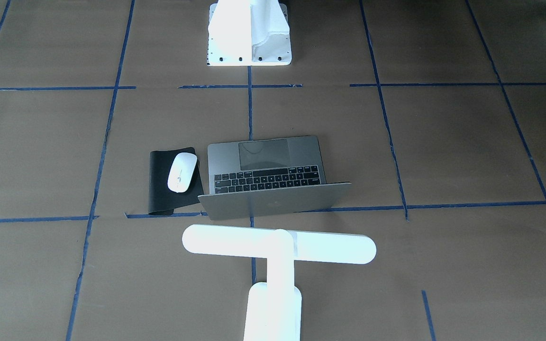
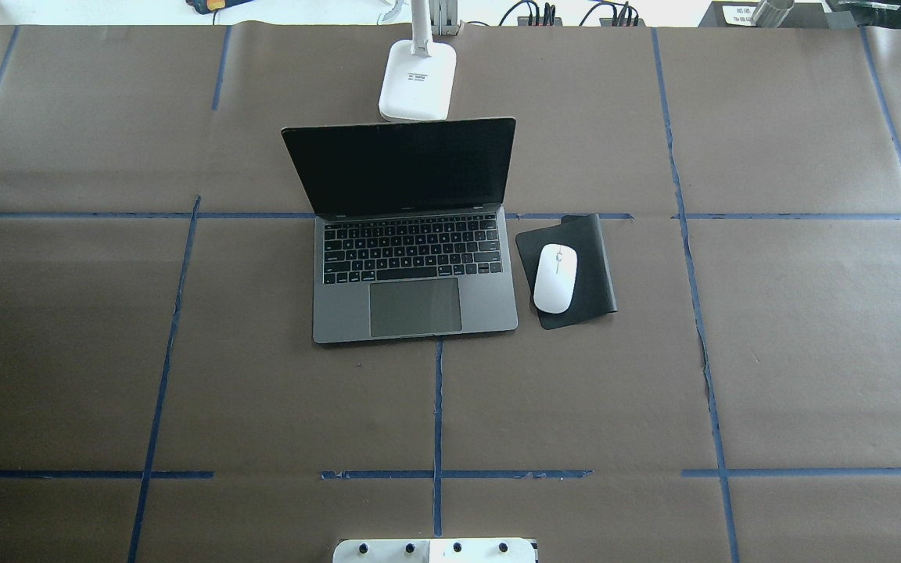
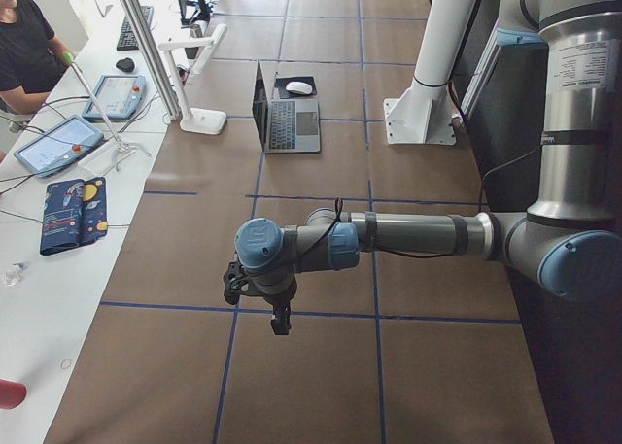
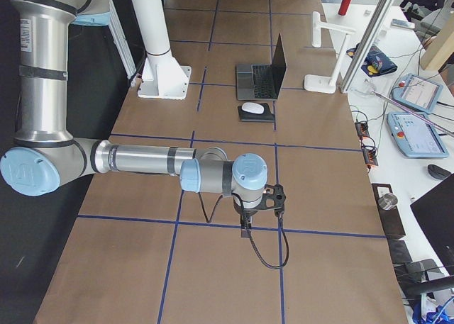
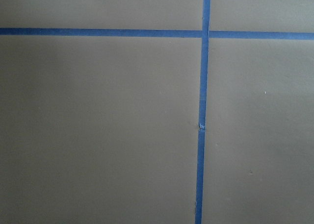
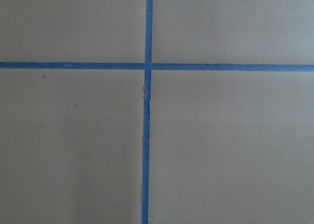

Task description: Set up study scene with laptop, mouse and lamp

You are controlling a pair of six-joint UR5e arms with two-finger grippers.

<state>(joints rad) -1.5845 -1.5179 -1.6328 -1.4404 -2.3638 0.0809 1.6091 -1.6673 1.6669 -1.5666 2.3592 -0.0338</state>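
The grey laptop (image 2: 415,309) stands open at the table's middle, its dark screen upright and its keyboard toward the robot. The white mouse (image 2: 555,277) lies on a black mat (image 2: 595,266) to the laptop's right. The white T-shaped lamp (image 2: 417,78) stands just behind the screen, and its bar (image 1: 277,246) shows in the front-facing view. My left gripper (image 3: 280,323) hangs over bare table far from these things, and so does my right gripper (image 4: 245,228). Both show only in the side views, so I cannot tell whether they are open or shut. The wrist views show only paper and tape.
The white bolted pedestal (image 1: 249,33) stands at the robot's side of the table. Brown paper with blue tape lines (image 2: 437,407) covers the table. A side bench holds tablets (image 3: 58,143), a pouch and cables, and a person (image 3: 24,46) sits there.
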